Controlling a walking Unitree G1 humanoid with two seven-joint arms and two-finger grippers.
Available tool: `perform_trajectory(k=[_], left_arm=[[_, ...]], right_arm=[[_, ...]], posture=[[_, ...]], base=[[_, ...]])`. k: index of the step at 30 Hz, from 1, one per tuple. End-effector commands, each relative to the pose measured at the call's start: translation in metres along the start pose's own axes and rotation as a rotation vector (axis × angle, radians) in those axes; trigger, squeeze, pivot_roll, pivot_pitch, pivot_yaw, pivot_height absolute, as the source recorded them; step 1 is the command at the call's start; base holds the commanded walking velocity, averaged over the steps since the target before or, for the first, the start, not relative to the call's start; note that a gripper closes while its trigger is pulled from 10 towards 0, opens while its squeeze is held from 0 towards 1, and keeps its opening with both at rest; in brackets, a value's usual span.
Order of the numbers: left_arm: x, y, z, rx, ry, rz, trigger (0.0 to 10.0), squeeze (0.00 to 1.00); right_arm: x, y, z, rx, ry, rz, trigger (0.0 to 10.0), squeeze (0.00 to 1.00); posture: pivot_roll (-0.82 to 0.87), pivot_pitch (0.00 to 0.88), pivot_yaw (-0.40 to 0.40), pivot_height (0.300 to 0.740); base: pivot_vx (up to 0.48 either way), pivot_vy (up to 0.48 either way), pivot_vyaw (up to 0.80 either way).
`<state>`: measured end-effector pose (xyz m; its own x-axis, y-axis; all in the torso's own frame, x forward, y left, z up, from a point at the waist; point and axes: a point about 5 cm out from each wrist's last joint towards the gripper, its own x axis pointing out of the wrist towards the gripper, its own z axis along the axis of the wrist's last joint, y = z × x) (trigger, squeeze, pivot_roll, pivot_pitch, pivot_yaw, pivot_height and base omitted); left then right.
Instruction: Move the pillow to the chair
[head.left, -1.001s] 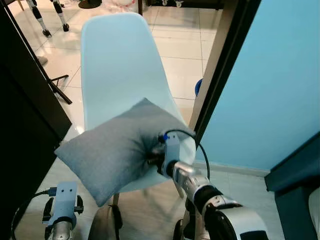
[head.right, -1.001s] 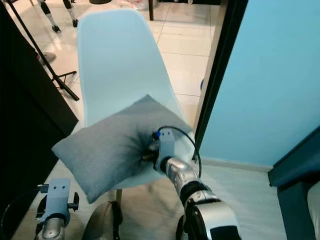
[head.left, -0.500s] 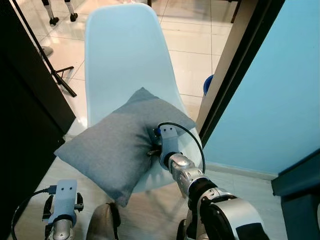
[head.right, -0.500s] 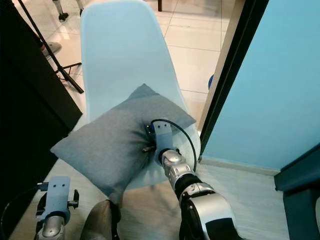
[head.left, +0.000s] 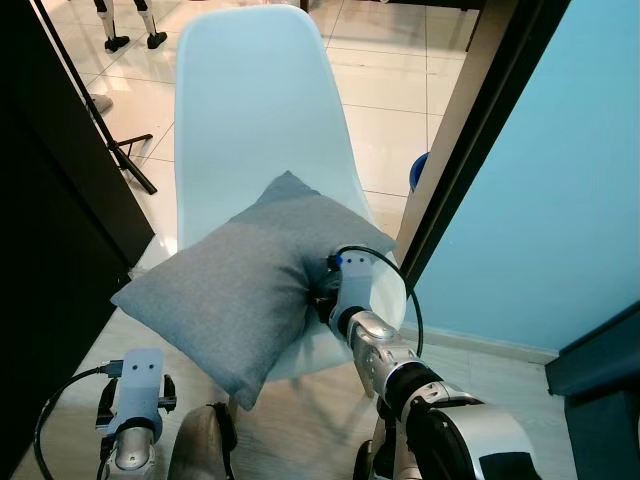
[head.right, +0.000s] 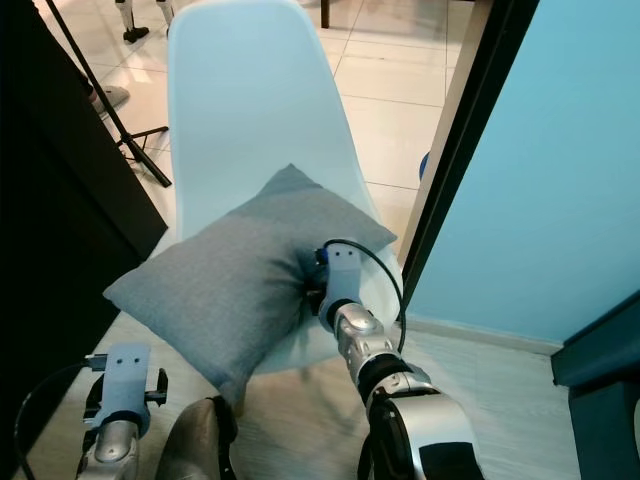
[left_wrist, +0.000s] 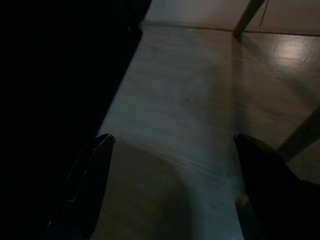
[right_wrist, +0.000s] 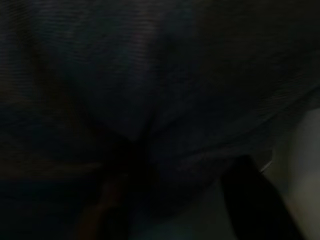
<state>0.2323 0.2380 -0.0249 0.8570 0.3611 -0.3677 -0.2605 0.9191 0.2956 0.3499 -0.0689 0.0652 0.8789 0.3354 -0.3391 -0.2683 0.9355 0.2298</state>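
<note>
A grey pillow (head.left: 230, 300) lies tilted across the seat of a pale blue shell chair (head.left: 250, 110), its near corner hanging over the seat's front edge. My right gripper (head.left: 318, 300) is pushed into the pillow's right side, shut on a bunched fold of the fabric. The right wrist view is dark, with the creased pillow (right_wrist: 150, 100) pressed close against the fingers (right_wrist: 250, 200). My left arm (head.left: 135, 400) hangs idle low at the left; its gripper (left_wrist: 170, 145) is open above bare floor.
A black panel (head.left: 50, 250) stands close along the chair's left side. A dark door frame (head.left: 470, 140) and a blue wall (head.left: 560, 170) border the right. Tripod legs (head.left: 125, 165) and a small blue object (head.left: 420, 170) sit on the tiled floor beyond.
The camera has drifted a little. The pillow has settled lower and further onto the seat, with the right gripper still pinching it. The left arm still hangs idle.
</note>
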Motion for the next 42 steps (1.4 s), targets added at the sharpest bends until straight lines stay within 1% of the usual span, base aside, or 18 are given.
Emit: perform_trajectory(k=[1,7,11,12,18,20,21,22,24,25,27,28,29,31,35,39,40,42], left_arm=[[-0.006,-0.004,-0.013,0.006,0.059,-0.017,10.0,0.00],[-0.007,-0.008,-0.015,-0.001,0.078,-0.024,10.0,0.00],[-0.007,-0.010,-0.017,-0.003,0.094,-0.031,10.0,0.00],[-0.007,-0.010,-0.017,-0.003,0.094,-0.031,10.0,0.00],[-0.006,-0.012,-0.018,-0.011,0.115,-0.036,10.0,0.00],[-0.006,-0.012,-0.018,-0.011,0.118,-0.038,10.0,0.00],[-0.006,-0.014,-0.018,-0.010,0.122,-0.043,10.0,0.00],[-0.006,-0.014,-0.018,-0.010,0.122,-0.043,10.0,0.00],[-0.007,-0.015,-0.019,-0.009,0.129,-0.049,10.0,0.00],[-0.007,-0.015,-0.019,-0.009,0.129,-0.049,10.0,0.00],[-0.008,-0.017,-0.020,-0.009,0.133,-0.053,10.0,0.00],[-0.008,-0.017,-0.020,-0.009,0.133,-0.053,10.0,0.00],[-0.008,-0.017,-0.020,-0.008,0.136,-0.054,10.0,0.00],[-0.008,-0.017,-0.021,-0.010,0.143,-0.053,10.0,0.00],[-0.009,-0.015,-0.024,-0.014,0.160,-0.042,10.0,0.00],[-0.011,-0.010,-0.030,-0.007,0.186,-0.025,10.0,0.00],[-0.011,-0.010,-0.030,-0.007,0.186,-0.025,10.0,0.00],[-0.014,-0.005,-0.037,0.011,0.216,-0.002,10.0,0.00]], right_arm=[[-0.002,-0.003,-0.002,0.031,-0.021,0.012,10.0,1.00],[-0.005,-0.016,0.001,0.019,-0.025,0.044,10.0,1.00],[-0.009,-0.026,-0.006,-0.176,0.065,0.092,10.0,1.00],[-0.009,-0.026,-0.006,-0.176,0.065,0.092,10.0,1.00],[-0.018,-0.028,-0.015,-0.365,0.190,0.352,10.0,1.00],[-0.019,-0.028,-0.014,-0.372,0.197,0.384,10.0,1.00],[-0.022,-0.027,-0.012,-0.386,0.218,0.487,10.0,1.00],[-0.022,-0.027,-0.012,-0.386,0.218,0.487,10.0,1.00],[-0.027,-0.026,-0.008,-0.401,0.236,0.645,10.0,1.00],[-0.027,-0.026,-0.008,-0.401,0.236,0.645,10.0,1.00],[-0.034,-0.022,-0.001,-0.372,0.217,0.809,10.0,0.98],[-0.034,-0.022,-0.001,-0.372,0.217,0.809,10.0,0.98],[-0.036,-0.018,0.009,-0.316,0.161,0.876,10.0,0.00],[-0.038,-0.011,0.024,-0.228,0.059,0.941,10.0,0.00],[-0.034,-0.006,0.027,-0.083,-0.012,0.938,10.0,0.00],[-0.029,-0.005,0.027,0.105,-0.070,0.872,10.0,0.00],[-0.029,-0.005,0.027,0.105,-0.070,0.872,10.0,0.00],[-0.026,-0.012,0.023,0.256,-0.105,0.758,10.0,0.00]], posture=[[0.08,0.180,-0.007,0.435],[0.07,0.170,-0.010,0.435],[0.05,0.153,-0.016,0.435],[0.05,0.153,-0.016,0.435],[0.02,0.132,-0.021,0.435],[0.02,0.127,-0.023,0.435],[0.02,0.121,-0.023,0.435],[0.02,0.121,-0.023,0.435],[0.01,0.114,-0.023,0.435],[0.01,0.114,-0.023,0.435],[0.01,0.113,-0.024,0.435],[0.01,0.113,-0.024,0.435],[0.01,0.110,-0.024,0.435],[0.01,0.109,-0.025,0.435],[0.01,0.104,-0.027,0.435],[0.01,0.100,-0.025,0.435],[0.01,0.100,-0.025,0.435],[0.01,0.095,-0.024,0.449]], base=[[0.000,0.000,0.00],[0.000,0.000,0.00],[0.000,0.000,0.00],[0.000,0.000,0.00],[0.000,0.000,0.00],[0.000,0.000,0.00],[0.000,0.000,0.00],[0.000,0.000,0.00],[0.000,0.000,0.00],[0.000,0.000,0.00],[0.000,0.000,0.00],[0.000,0.000,0.00],[0.000,0.000,0.00],[0.000,0.000,0.00],[0.000,0.000,0.00],[0.000,0.000,0.00],[0.000,0.000,0.00],[0.000,0.000,0.00]])
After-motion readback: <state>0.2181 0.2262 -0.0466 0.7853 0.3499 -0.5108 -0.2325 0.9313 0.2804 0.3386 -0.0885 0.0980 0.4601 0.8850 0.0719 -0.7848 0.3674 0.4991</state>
